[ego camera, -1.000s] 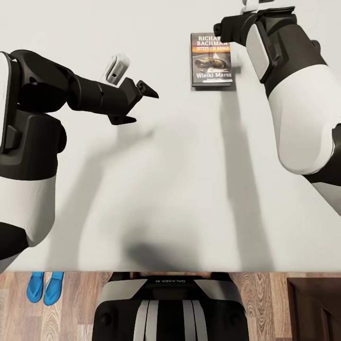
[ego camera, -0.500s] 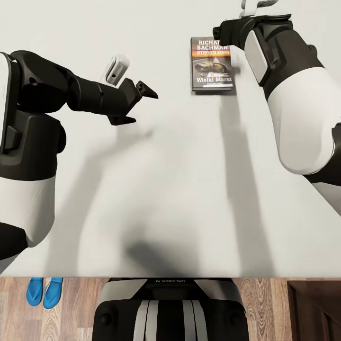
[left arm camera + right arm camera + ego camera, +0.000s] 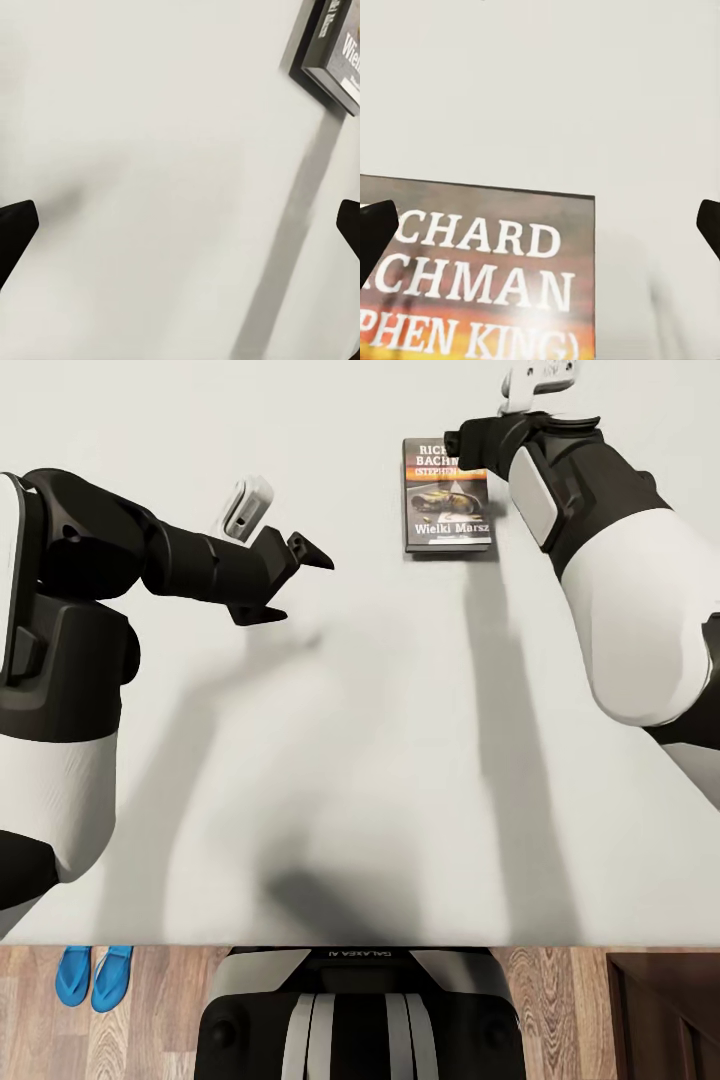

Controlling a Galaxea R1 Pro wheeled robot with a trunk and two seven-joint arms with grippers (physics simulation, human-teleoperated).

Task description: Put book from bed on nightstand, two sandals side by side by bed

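The book [image 3: 447, 510] lies flat on the pale mattress of the bed [image 3: 360, 760], far right of the middle. My right gripper [image 3: 468, 442] hovers over the book's top right corner. In the right wrist view the book [image 3: 480, 270] shows its white "RICHARD BACHMAN" title, and the right gripper [image 3: 540, 229] is open with a wide gap between its dark fingertips [image 3: 375, 232]. My left gripper [image 3: 290, 582] hangs open above bare mattress, left of the book; a corner of the book [image 3: 330, 45] is visible in the left wrist view. The two blue sandals [image 3: 93, 975] lie side by side on the wood floor by the bed's near edge.
The robot's base [image 3: 360, 1010] stands against the bed's near edge. A dark brown wooden piece of furniture [image 3: 665, 1010] sits on the plank floor at the near right. The arms cast long shadows on the mattress.
My right arm has shifted left, so its gripper now covers more of the book's top right corner. The view crept forward slightly. The left arm has stayed still.
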